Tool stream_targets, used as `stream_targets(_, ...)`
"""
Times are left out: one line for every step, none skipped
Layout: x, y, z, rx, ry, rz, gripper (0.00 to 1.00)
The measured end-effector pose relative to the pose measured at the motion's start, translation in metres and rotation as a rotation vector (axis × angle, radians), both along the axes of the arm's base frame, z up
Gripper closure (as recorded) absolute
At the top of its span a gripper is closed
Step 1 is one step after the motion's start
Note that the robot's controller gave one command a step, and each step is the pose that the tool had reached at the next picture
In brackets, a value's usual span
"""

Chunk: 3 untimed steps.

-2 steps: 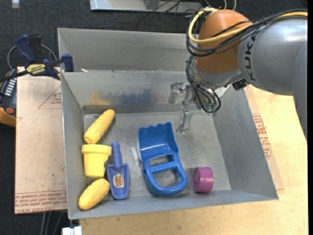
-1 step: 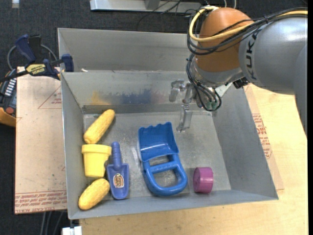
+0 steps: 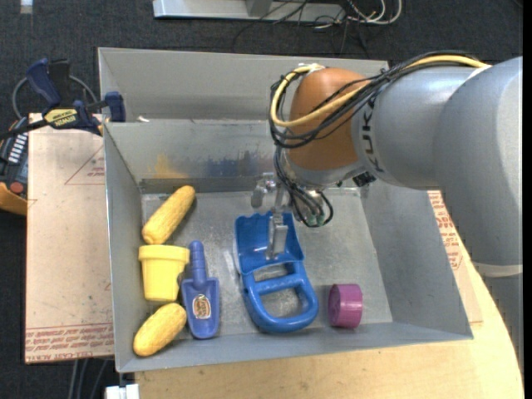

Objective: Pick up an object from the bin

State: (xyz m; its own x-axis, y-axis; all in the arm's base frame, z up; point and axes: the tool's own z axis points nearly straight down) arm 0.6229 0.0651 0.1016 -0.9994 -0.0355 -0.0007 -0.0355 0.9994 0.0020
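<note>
— What's at the left of the bin (image 3: 123, 223)?
— A back corn cob (image 3: 169, 213), a yellow cup (image 3: 162, 273), a front corn cob (image 3: 160, 328), then a small blue shovel (image 3: 202, 302).
— And the gripper (image 3: 274, 223)?
— Low over the big blue scoop (image 3: 253, 241), mid-bin. Open or closed, I can't tell. A purple cylinder (image 3: 345, 306) lies just right.

Arm enters from the right, orange wrist cover (image 3: 326, 116) above mid-bin. Gripper (image 3: 276, 241) sits down at the blade of a large blue scoop (image 3: 251, 243) in the middle of the grey bin (image 3: 123, 191); contact not resolvable. The scoop's loop handle points to the near wall. Right of the handle: purple cylinder (image 3: 345, 306). Left of the scoop: small blue trowel (image 3: 200, 296), touching a yellow flowerpot (image 3: 162, 271). One corn cob (image 3: 169, 213) behind the pot, another (image 3: 160, 328) in front of it.
</note>
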Motion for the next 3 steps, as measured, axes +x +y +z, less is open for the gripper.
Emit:
stream_targets(-0.004, 0.009, -0.038, 0.003, 0.0, -0.041, 0.0)
stream_targets(-0.002, -0.021, -0.026, -0.001, -0.008, -0.106, 1.0)
stream_targets(-0.002, -0.021, -0.026, 0.0, -0.008, -0.107, 1.0)
